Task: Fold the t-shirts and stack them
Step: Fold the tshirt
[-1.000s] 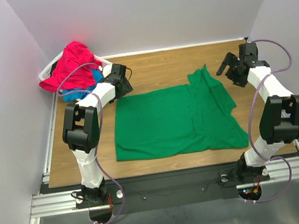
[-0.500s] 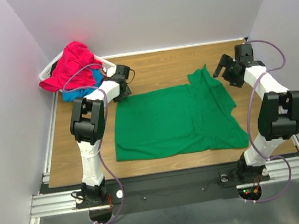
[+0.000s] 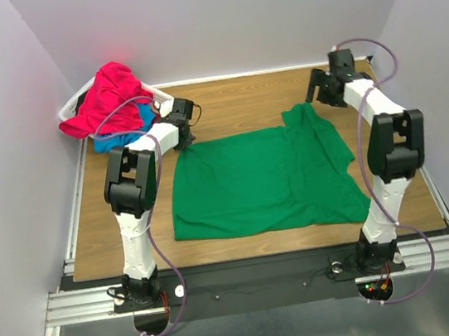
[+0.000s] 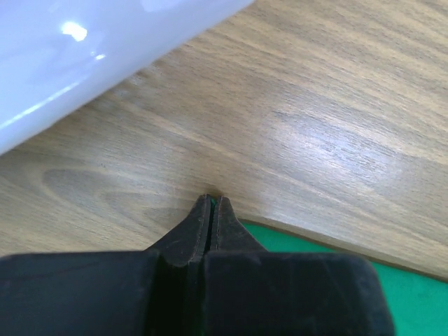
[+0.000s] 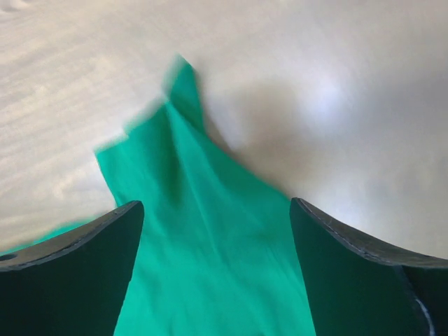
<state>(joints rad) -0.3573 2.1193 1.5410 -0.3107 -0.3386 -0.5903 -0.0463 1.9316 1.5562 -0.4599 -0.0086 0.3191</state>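
Green t-shirt [image 3: 264,181]: spread almost flat in the middle of the desk [image 3: 240,99], with one pointed flap standing up at its far-right corner.
Why it lies so: probably opened out so that its far edge and corners are free to be taken and carried over for a first fold.
Other t-shirts: the pinkish-red t-shirt [image 3: 109,92] is heaped over the blue t-shirt [image 3: 124,138] in the white basket [image 3: 70,113] at the far-left corner, well apart from the green one and likely waiting their turn.
Left end effector [image 4: 211,203]: clenched, fingertips pressed together on the shirt's far-left corner. A bit of green cloth shows between the tips, and green edge is visible beside and behind them.
Right end effector [image 5: 213,210]: released, its fingers spread wide with the pointed flap lying between and beneath them. The right wrist view does not show whether they touch the cloth.
Left arm pose: elbow raised over the left desk edge, forearm running to the far right, wrist pitched down to the surface.
Right arm pose: stretched far up the right side, wrist turned inward toward the flap.
Step judged: lining up on the two far corners, with only the left corner visibly secured.
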